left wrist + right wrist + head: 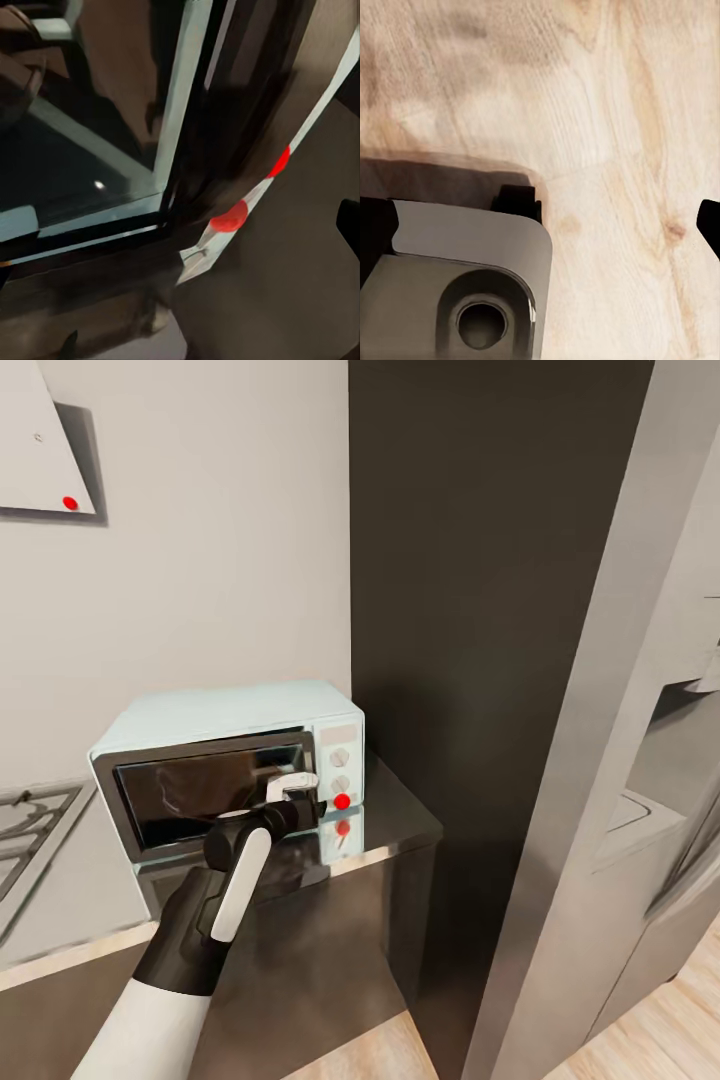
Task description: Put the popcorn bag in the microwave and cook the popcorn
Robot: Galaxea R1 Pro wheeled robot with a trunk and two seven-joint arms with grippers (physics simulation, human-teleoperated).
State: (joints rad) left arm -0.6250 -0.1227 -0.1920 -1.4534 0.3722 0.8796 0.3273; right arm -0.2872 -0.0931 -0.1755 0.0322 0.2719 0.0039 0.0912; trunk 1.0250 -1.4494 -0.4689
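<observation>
Microwave [215, 712] pale mint-blue, door glass dark, panel whitish, red dot. Countertop [395, 815] shiny grey, mirroring red dot. Cabinets [480, 560] dark brown-black. Wall [200, 510] grey. Floor [622, 112] pale wood grain. Fridge [600, 760] grey.

Pale grey wall [200, 560], dark tall fridge side, grey fridge [620, 810] front, and light wood-plank floor [607, 112].

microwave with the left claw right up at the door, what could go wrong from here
The left claw sits at the right edge of the microwave door, right beside the knobs and red dot; a slip could bump a knob instead of working the door. The microwave stands near the countertop corner, so a hard tug might drag it toward the edge.
</observation>
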